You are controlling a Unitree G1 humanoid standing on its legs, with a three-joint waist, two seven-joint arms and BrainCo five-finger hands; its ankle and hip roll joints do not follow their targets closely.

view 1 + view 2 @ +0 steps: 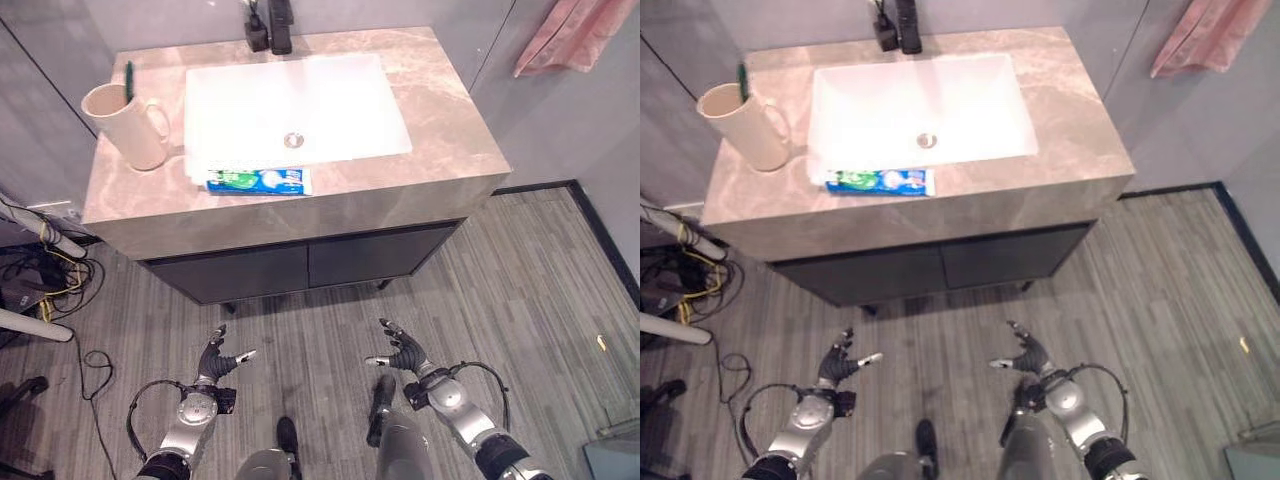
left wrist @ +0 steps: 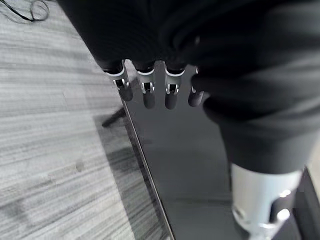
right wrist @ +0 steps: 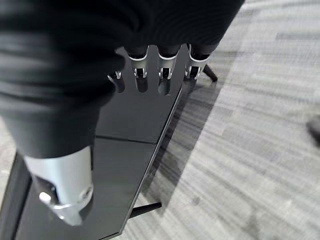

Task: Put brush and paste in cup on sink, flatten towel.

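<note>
Marble counter [image 1: 440,130] bears cup [image 1: 130,125]; paste [image 1: 258,181] at sink's [image 1: 300,100] rim.

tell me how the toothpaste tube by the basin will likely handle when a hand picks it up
The toothpaste tube lies flat at the basin's front edge, so it probably won't roll. It looks thin and soft, likely light and apt to bend or squash under a hard pinch. Its glossy skin may be slippery.

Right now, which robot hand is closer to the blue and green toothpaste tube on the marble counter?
Left, though only slightly. The left hand hangs low over the floor, below and a little left of the blue and green toothpaste tube. The right hand hangs equally low but farther off to the tube's right.
</note>
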